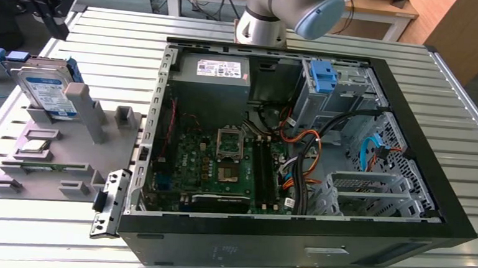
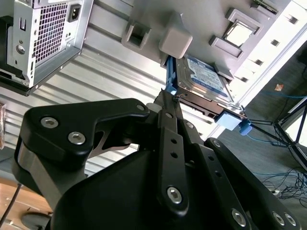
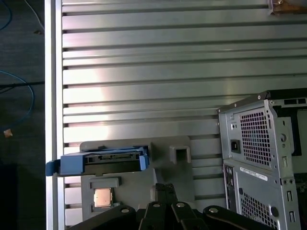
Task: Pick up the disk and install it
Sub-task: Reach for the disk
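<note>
1. Your pincer hangs above the table. Its fingers are drawn narrow, close together, and they hold nothing.
2. The disk stands on edge in a grey holder, below the pincer and near it. A gap shows between the two in the exterior view.
3. In the second wrist view the disk lies just beyond the pincer's tips, with its blue-and-white label face showing.
4. In the first wrist view you see the disk's blue-framed edge, ahead of the pincer and a little to one side.
5. A chip sits in the holder close beside the disk.
6. The open case lies on the table, well apart from the pincer, beside the holder.
</note>
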Tool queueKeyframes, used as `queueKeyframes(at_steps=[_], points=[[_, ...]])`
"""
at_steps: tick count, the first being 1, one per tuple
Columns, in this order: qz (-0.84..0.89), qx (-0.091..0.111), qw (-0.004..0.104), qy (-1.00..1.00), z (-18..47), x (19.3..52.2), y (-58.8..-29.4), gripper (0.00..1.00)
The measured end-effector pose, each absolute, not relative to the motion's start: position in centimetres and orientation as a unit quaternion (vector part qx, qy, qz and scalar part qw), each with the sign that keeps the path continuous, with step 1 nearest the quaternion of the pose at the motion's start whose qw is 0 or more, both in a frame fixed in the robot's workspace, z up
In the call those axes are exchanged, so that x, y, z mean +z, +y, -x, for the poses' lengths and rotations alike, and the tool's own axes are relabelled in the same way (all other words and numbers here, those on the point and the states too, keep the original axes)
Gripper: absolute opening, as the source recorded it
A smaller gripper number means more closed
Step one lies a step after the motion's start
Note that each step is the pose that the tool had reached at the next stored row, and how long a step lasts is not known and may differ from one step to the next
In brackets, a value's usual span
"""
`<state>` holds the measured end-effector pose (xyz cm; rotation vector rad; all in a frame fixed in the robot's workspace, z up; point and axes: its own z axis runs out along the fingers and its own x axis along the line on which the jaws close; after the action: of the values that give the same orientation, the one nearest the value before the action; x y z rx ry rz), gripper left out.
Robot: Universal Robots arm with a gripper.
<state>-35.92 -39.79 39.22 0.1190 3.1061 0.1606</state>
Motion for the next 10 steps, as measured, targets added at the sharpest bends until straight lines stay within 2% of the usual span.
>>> queueKeyframes(at_steps=[10], points=[[-0.038, 0.053, 0.015, 0.998, 37.0, 39.2, -39.8, 0.11]])
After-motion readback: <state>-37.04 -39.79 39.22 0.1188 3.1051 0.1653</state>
